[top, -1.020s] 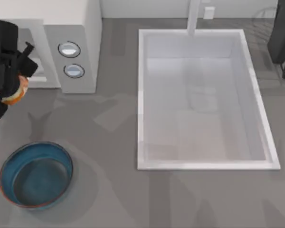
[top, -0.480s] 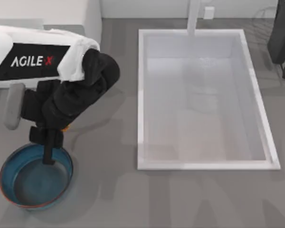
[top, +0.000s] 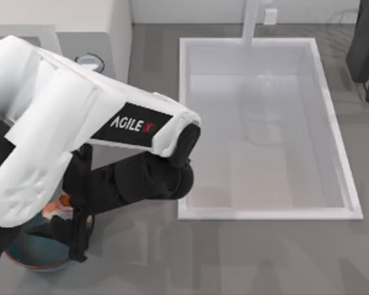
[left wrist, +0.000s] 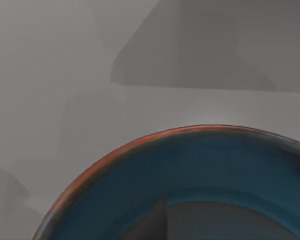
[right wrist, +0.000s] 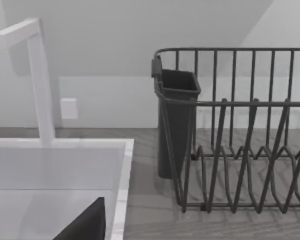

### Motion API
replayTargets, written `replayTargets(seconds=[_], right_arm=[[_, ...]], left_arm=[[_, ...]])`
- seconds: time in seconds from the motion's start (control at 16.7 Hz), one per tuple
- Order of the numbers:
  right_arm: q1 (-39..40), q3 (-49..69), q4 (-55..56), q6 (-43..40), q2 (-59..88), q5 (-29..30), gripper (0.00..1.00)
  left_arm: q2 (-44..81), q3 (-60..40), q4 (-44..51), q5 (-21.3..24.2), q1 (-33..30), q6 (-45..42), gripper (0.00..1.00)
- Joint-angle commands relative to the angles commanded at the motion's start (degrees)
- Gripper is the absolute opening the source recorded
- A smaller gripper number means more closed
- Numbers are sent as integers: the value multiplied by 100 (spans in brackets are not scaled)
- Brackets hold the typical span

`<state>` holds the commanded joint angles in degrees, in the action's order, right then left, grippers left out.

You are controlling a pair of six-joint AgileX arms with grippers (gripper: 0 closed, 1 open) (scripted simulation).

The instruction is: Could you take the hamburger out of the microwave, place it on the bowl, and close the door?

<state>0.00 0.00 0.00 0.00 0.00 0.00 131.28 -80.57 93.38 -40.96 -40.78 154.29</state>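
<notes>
My left arm reaches from the left edge across the front left of the table, and its big white links cover much of that area. Its black left gripper (top: 77,241) hangs over the blue bowl (top: 38,260) and is shut on the hamburger (top: 57,206), of which a small orange-tan part peeks out beside the fingers. The left wrist view looks down on the bowl (left wrist: 140,146), with its reddish rim and teal inside. The white microwave (top: 120,35) stands at the back left, one dial (top: 90,59) showing. The door is hidden behind my left arm.
A white sink basin (top: 183,129) fills the middle and right of the table, with a faucet (right wrist: 40,85) behind it. A dark wire dish rack (right wrist: 240,150) with a utensil cup (right wrist: 175,115) stands at the back right, where my right wrist camera looks.
My left arm has swung forward from the microwave towards the table's front, carrying the hamburger to above the bowl. Its white links now cover much of the microwave's front and the back left part of the bowl.
</notes>
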Motion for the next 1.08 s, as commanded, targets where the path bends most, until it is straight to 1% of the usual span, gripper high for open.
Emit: replayTargets(seconds=[0.12, 0.42, 0.54, 0.78, 1.08], right_arm=[[0, 0, 0, 0, 0, 0, 100], [0, 0, 0, 0, 0, 0, 100], [0, 0, 0, 0, 0, 0, 100], [0, 0, 0, 0, 0, 0, 100], [0, 0, 0, 0, 0, 0, 100]], left_arm=[[65, 1, 126, -45, -58, 131, 0], [34, 8, 90, -57, -16, 105, 0], [34, 199, -123, -137, 78, 24, 0], [51, 746, -852, -375, 350, -196, 0], [54, 828, -938, -414, 393, -232, 0]])
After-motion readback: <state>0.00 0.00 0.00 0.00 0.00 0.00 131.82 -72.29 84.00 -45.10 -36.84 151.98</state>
